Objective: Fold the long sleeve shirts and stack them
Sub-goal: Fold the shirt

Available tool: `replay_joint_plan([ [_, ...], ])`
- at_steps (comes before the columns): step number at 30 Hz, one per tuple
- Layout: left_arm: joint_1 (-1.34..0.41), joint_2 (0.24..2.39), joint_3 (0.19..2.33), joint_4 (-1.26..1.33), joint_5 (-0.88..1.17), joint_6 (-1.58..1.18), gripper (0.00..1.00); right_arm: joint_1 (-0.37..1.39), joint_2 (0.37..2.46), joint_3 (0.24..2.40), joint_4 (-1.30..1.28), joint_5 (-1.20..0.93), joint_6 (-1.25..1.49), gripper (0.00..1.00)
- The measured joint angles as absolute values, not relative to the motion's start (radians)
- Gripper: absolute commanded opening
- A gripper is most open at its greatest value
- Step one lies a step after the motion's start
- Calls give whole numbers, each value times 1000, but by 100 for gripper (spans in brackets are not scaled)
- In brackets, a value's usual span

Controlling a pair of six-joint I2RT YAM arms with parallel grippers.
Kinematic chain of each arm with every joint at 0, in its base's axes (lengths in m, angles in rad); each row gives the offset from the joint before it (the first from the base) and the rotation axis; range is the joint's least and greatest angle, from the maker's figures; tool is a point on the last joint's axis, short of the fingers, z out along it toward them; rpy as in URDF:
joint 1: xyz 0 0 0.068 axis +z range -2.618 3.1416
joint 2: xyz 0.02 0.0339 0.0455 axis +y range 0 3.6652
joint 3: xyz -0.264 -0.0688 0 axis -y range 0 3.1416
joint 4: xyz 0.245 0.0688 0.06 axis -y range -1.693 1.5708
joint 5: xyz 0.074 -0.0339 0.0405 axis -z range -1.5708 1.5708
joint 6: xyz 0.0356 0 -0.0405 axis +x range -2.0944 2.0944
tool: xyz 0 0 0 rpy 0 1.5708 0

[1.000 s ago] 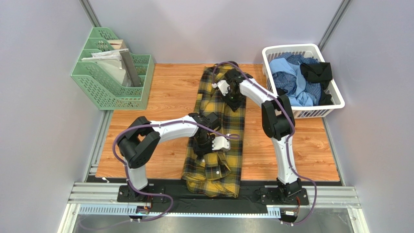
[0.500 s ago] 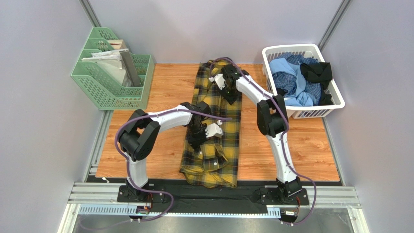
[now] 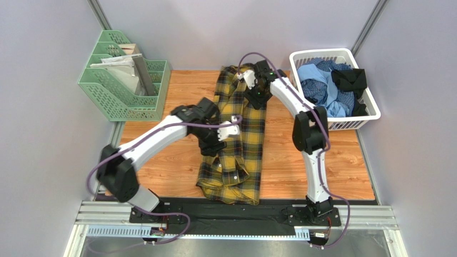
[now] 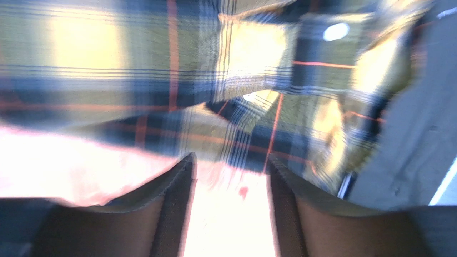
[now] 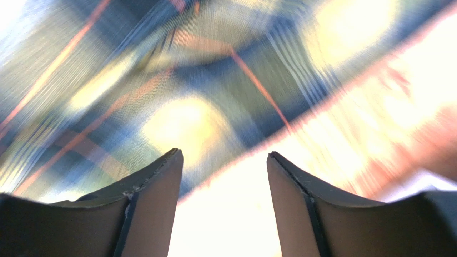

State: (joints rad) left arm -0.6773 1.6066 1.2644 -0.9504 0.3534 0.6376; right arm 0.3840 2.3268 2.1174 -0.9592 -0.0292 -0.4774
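Both grippers have just sprung apart: the left gripper (image 4: 230, 158) and right gripper (image 5: 223, 154) hang empty over the plaid shirt (image 3: 244, 147), which lies in a long strip just left of the laundry basket (image 3: 343, 125). The lengthwise fold looks laid, so crosswise folding seems next.

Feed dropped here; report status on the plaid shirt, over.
Left gripper open, right gripper open, both over cloth. Plaid shirt lies lengthwise, folded narrow. Basket, file rack off to sides.
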Motion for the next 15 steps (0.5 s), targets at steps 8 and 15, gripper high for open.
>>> replay_joint_plan([
  [8, -575, 1083, 1222, -910, 519, 668, 99, 368, 1697, 1853, -929, -225, -495, 85],
  [15, -597, 998, 1015, -888, 674, 900, 99, 414, 1246, 1394, -847, -573, -694, 94],
])
